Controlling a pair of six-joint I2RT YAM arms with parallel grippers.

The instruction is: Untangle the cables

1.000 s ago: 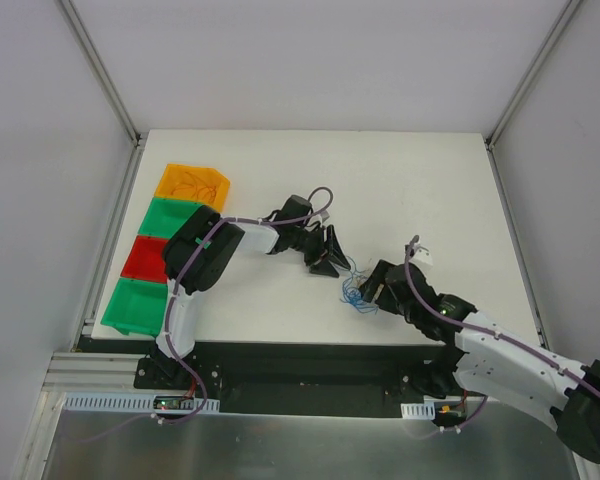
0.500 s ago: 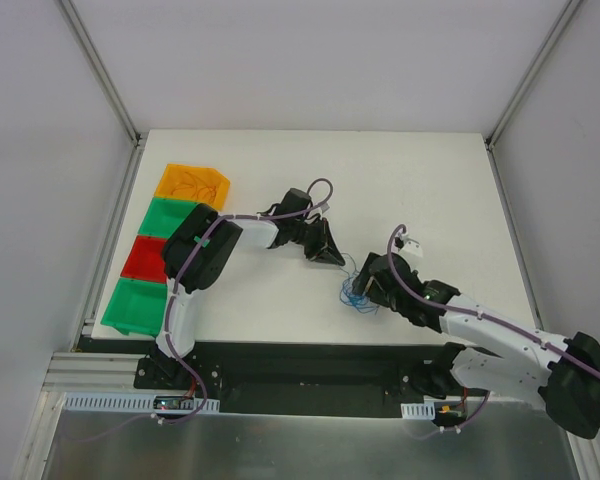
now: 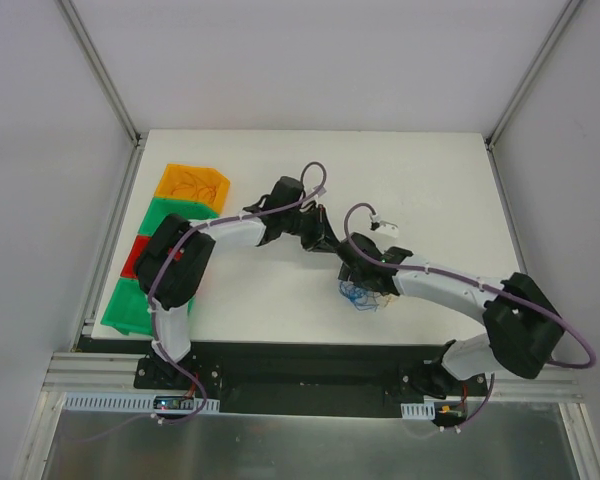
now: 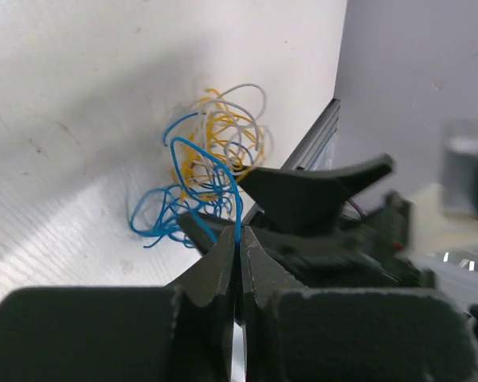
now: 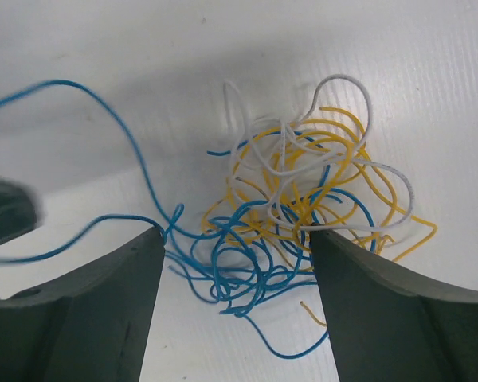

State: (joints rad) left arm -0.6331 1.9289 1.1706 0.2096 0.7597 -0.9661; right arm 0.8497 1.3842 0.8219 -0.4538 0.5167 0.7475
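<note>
The cables (image 5: 295, 207) are a small tangle of thin blue, yellow and white strands lying on the white table (image 3: 430, 190). They also show in the top view (image 3: 360, 296) and in the left wrist view (image 4: 211, 163). My left gripper (image 4: 239, 239) is shut on one blue strand (image 4: 235, 199) that runs up from the clump. In the top view my left gripper (image 3: 330, 240) sits just behind and to the left of the clump. My right gripper (image 5: 235, 263) is open and straddles the clump from above, one finger on each side. It also shows in the top view (image 3: 365, 282).
Along the table's left edge stands a row of bins: an orange bin (image 3: 192, 183) with orange wires in it, a green bin (image 3: 168, 215), a red bin (image 3: 138, 260) and another green bin (image 3: 125, 306). The left arm partly covers them. Thick purple arm cables loop above both wrists.
My right arm has swung left and forward, while its open gripper has stayed over the clump. My left gripper has moved up a little, holding the blue strand.
</note>
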